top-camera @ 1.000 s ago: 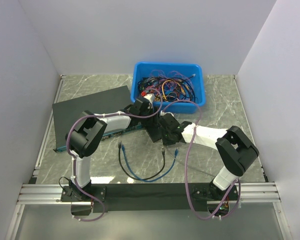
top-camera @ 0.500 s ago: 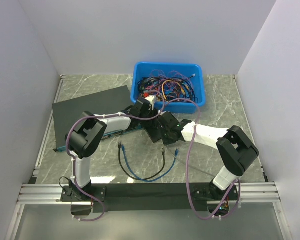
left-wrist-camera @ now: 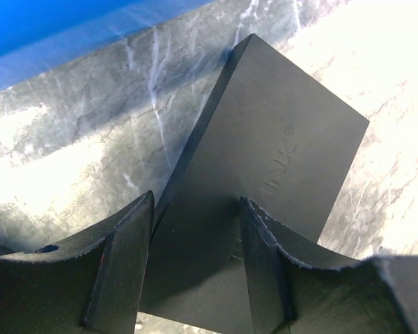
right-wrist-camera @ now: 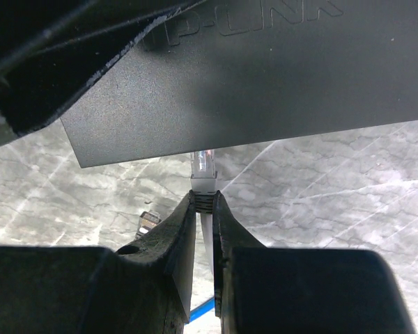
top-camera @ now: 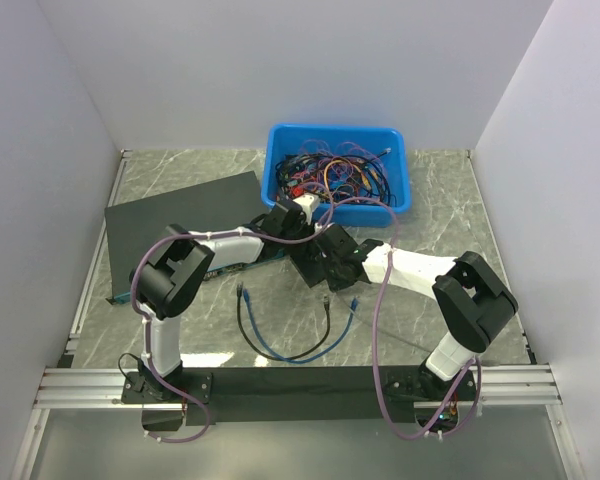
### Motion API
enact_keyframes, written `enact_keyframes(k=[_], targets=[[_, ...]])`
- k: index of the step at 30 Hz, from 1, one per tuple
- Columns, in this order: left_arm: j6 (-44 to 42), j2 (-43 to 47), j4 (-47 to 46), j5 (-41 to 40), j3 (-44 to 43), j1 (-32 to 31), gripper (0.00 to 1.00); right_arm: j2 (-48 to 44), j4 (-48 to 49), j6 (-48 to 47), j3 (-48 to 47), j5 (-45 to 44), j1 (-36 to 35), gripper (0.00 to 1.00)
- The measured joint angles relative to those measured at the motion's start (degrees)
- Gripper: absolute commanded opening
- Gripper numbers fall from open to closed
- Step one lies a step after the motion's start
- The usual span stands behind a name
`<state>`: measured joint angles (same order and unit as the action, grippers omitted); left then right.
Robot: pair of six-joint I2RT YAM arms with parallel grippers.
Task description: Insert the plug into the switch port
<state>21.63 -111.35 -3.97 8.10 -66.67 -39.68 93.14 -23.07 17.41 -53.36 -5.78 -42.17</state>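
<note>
The switch point(left-wrist-camera: 279, 132) is a small flat black box on the marble table, largely hidden under both grippers in the top view point(top-camera: 307, 262). My left gripper point(left-wrist-camera: 196, 205) is open. One finger is at the box's left edge and the other is over its top face. My right gripper point(right-wrist-camera: 204, 198) is shut on the plug point(right-wrist-camera: 203, 163), a clear connector with a grey boot and a grey cable point(right-wrist-camera: 202, 309) trailing back. The plug's tip meets the near edge of the switch point(right-wrist-camera: 265, 83). The port itself is hidden. Both grippers meet mid-table point(top-camera: 315, 250).
A blue bin point(top-camera: 335, 130) of tangled cables stands at the back. A large flat black unit point(top-camera: 180, 215) with a blue front strip lies at the left. Loose black and blue cables point(top-camera: 285, 345) curve on the table in front. Another connector point(right-wrist-camera: 148, 223) lies near my right fingers.
My left wrist has shifted slightly to the right over the switch. My right gripper has stayed nearly still with the plug in it.
</note>
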Motion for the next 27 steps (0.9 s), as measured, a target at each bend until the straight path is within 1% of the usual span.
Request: enact_keyframes(k=[7, 17, 27], targets=[[-2.56, 0.87, -0.90, 0.98, 1.36, -0.37, 0.55, -0.35, 0.31, -3.28, 0.26, -0.31, 0.00, 0.00], [-3.48, 1.49, -2.10, 1.81, 2.71, -0.42, 0.55, -0.55, 0.59, -3.65, 0.63, -0.68, 0.00, 0.00], [-8.74, 1.49, -1.99, 6.45, 2.71, -1.11, 0.53, -6.19, 7.23, -5.22, 8.24, -0.55, 0.00, 0.00]])
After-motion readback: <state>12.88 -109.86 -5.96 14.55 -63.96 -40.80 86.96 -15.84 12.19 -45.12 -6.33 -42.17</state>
